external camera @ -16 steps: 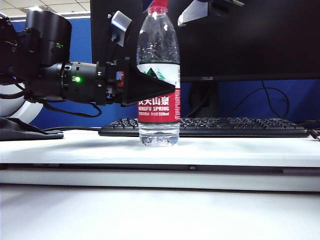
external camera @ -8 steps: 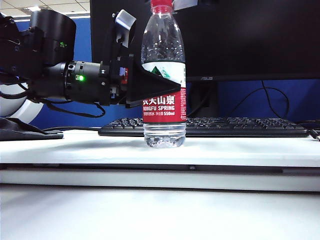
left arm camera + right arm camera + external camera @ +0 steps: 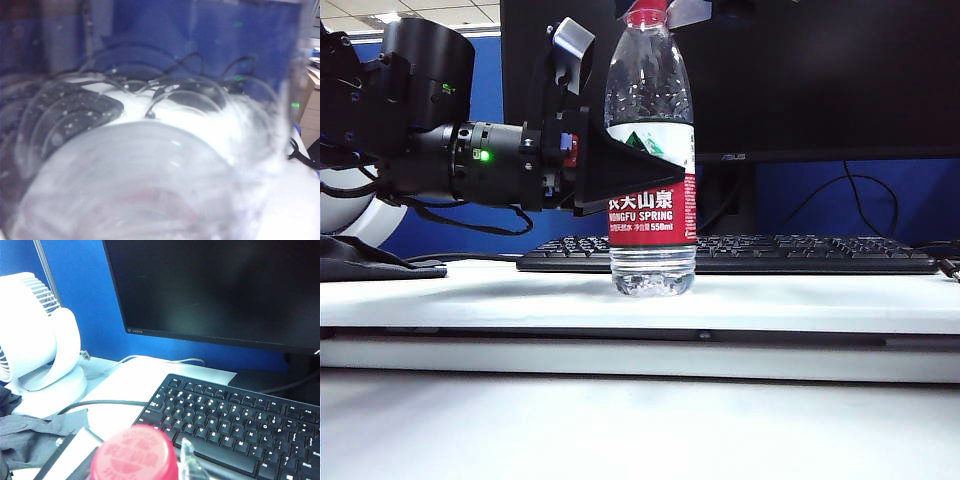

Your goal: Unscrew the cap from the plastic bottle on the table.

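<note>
A white table [image 3: 820, 300] stands before a blue partition, with a dark monitor [image 3: 800, 80] behind it. The left gripper [image 3: 655, 170] comes in level from the left of the exterior view, its black jaws clamped on the bottle [image 3: 652, 160] at label height, just under the shoulder. In the left wrist view the clear bottle [image 3: 150, 170] wall fills nearly the whole frame, blurred and very close. The right gripper [image 3: 655, 12] sits at the top edge of the exterior view, over the cap [image 3: 647, 15]; a pale finger [image 3: 687, 10] shows just beside the cap on the right. In the right wrist view the red cap [image 3: 135, 454] has a clear finger [image 3: 192, 462] close against it on the right; whether the finger actually presses it cannot be told. The bottle stands upright on the table, near the middle, with water visible at its base. A black keyboard [image 3: 800, 252] lies directly behind the bottle. A white fan [image 3: 35, 340] stands at the far side of the table, with grey cloth [image 3: 30, 435] and cables near it.
</note>
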